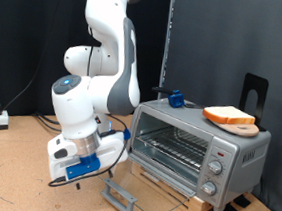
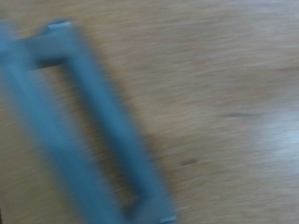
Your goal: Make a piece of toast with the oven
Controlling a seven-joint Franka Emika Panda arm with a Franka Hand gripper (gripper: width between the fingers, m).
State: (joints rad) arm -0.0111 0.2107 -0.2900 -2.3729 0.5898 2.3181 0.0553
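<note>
Exterior view: toast (image 1: pixel 229 117) atop oven (image 1: pixel 192 151), tool (image 1: pixel 75 160) low, apart.

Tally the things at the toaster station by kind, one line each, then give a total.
Oven: 1
Piece of toast: 1
Round wooden board: 1
Door handle: 1
Robot gripper: 1
Black-and-blue utensil: 1
Black bookend: 1
Total: 7

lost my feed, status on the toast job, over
Gripper low by open oven door's handle, holding nothing visible. Piece of toast on round board atop oven. Rack bare.
</note>
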